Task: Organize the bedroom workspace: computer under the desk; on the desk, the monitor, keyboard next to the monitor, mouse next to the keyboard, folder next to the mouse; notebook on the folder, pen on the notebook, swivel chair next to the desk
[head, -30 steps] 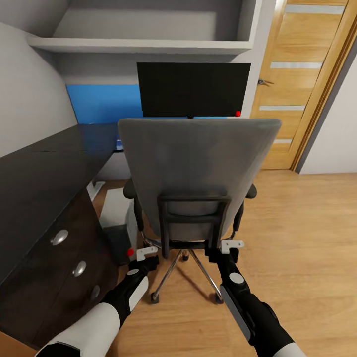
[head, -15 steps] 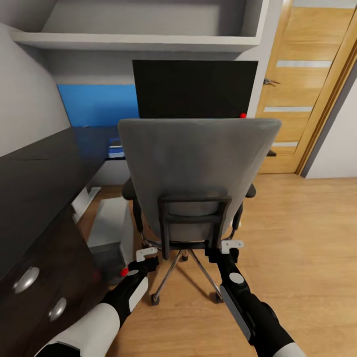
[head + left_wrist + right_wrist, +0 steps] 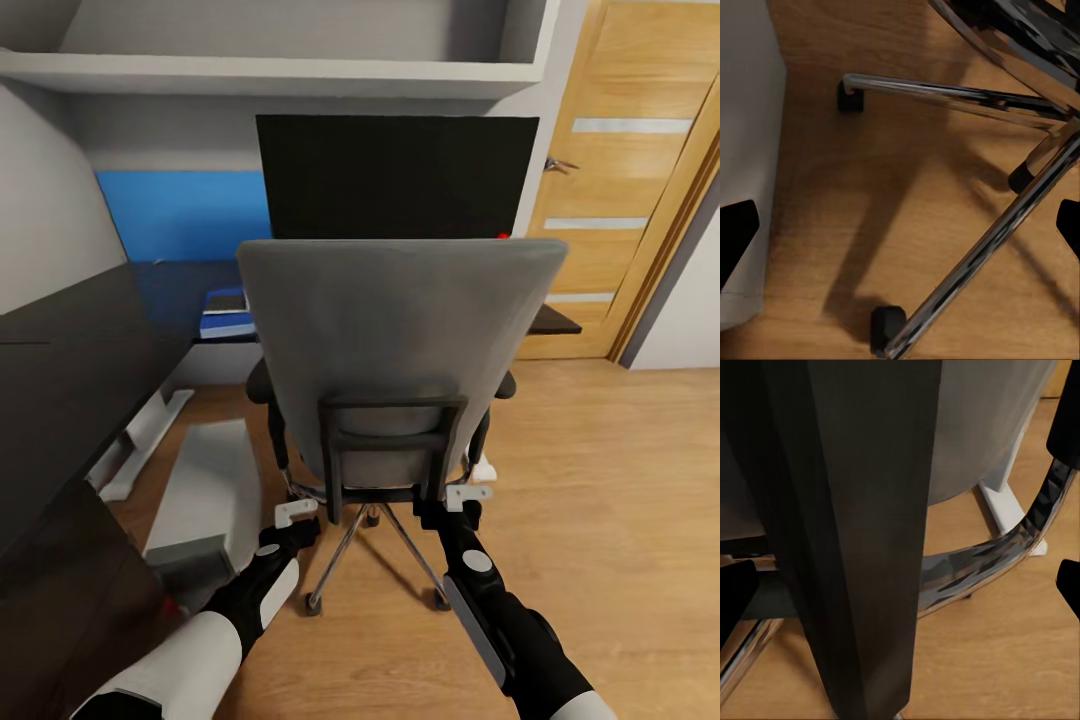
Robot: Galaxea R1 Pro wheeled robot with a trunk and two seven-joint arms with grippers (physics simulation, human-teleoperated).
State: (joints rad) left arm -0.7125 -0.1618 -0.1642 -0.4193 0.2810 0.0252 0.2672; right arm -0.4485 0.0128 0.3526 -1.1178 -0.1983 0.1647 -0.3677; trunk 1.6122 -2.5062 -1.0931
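The chair is seen mid-frame, facing the monitor on the table. Both pincers, left and right, are spread apart behind its base. It should be pushed evenly, clear of the computer at lower left.

A wooden floor spreads across the room, pale brown with plank lines running from left to right. At the right stands a wooden door with horizontal frosted strips and a metal handle on its left edge. A grey shelf runs along the top of the far wall, and beneath it a blue panel covers the wall's lower left stretch. A grey wall curves in at the left, and a light wall stands beside the door frame.
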